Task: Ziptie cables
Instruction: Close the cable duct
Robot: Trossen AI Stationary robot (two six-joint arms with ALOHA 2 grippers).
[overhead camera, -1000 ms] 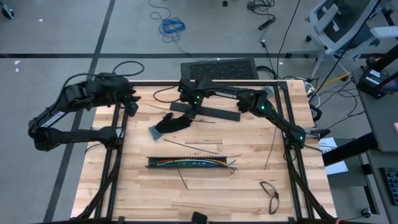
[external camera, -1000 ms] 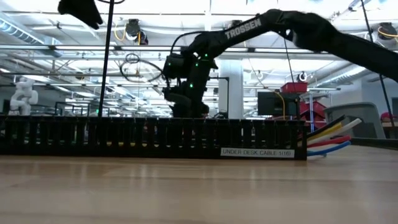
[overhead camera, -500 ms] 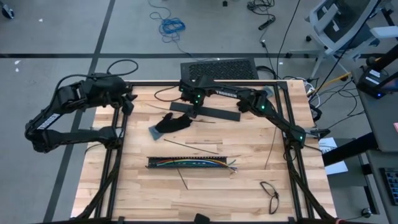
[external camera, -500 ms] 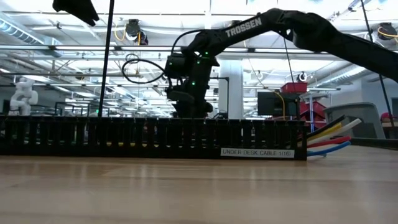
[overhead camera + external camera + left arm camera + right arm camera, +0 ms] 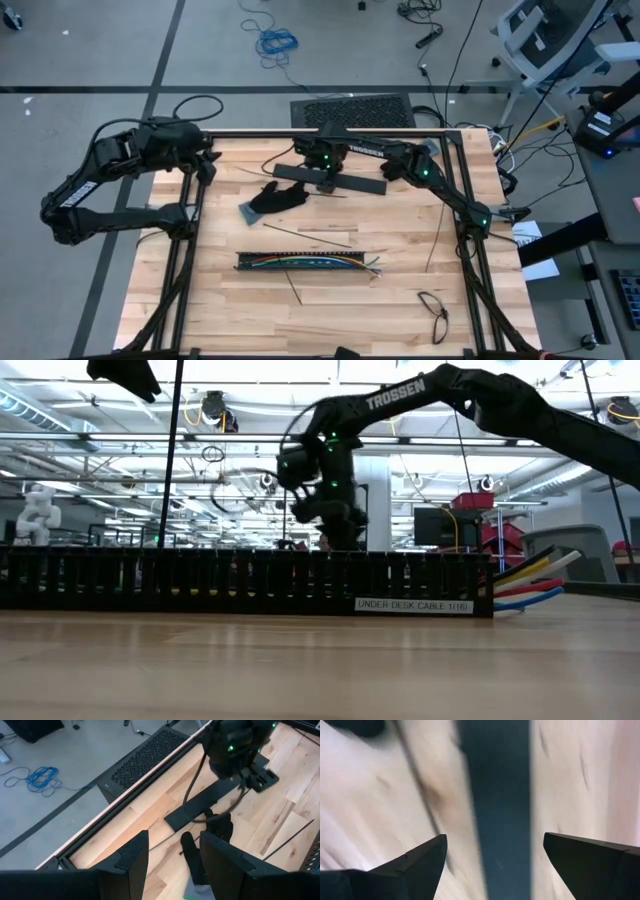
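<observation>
- Cables: I see coloured wires lying in the slotted tray at the table's middle, their ends poking out.
- Right gripper: fingers spread wide, empty, over the flat black strip beyond the tray.
- Left gripper: fingers apart, empty, at the table's far-left edge; a black glove lies on the table, well below them.

Surface: wooden table | Laid on it: slotted cable tray holding cables; flat black bar; black glove; eyeglasses; thin black strips
</observation>
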